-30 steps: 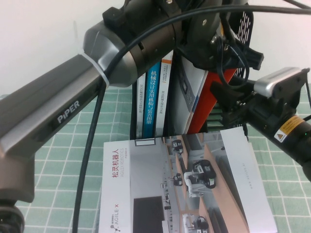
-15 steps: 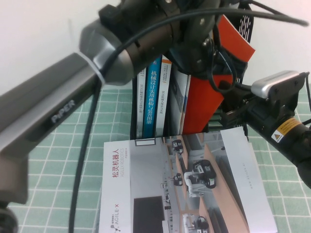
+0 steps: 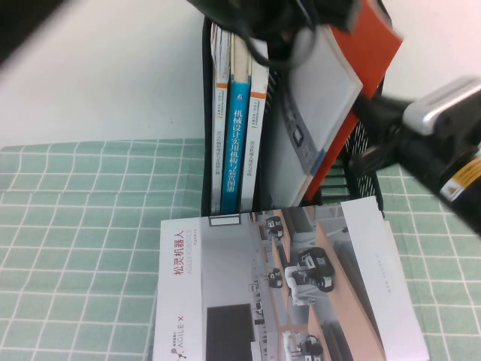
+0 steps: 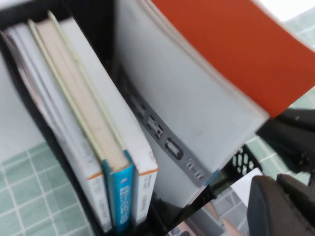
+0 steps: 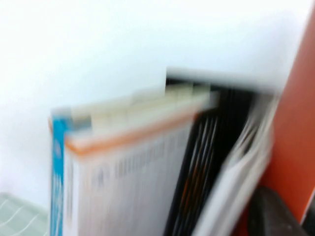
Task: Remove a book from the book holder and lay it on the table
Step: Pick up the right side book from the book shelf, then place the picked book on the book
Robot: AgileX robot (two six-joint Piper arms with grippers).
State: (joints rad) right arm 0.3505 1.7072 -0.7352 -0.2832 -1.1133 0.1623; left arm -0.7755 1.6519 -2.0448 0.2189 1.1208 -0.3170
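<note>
The black mesh book holder (image 3: 207, 113) stands upright at the back of the pale green grid table (image 3: 75, 226). A book (image 3: 319, 90) leans out of its right compartment toward the right. It has a grey-white face with small device pictures and white page edges, with orange-red behind it. I cannot tell whether it is one volume or two pressed together. My right gripper (image 3: 379, 116) is shut on the orange side (image 5: 295, 123), low on the edge. Only a dark blur of my left arm (image 3: 255, 11) shows above the holder. In the left wrist view my left gripper (image 4: 283, 206) hovers over the holder.
A blue-spined book (image 3: 239, 143) and white ones stand in the holder's left compartment. An AgileX brochure (image 3: 285, 286) with an office-robot photo lies flat in front of the holder. The right wrist camera (image 3: 443, 105) juts out at the right edge.
My left arm has risen almost out of the high view. My right gripper has shut, and the grey-white book with the orange-red behind it has swung up and tilted out to the right.
</note>
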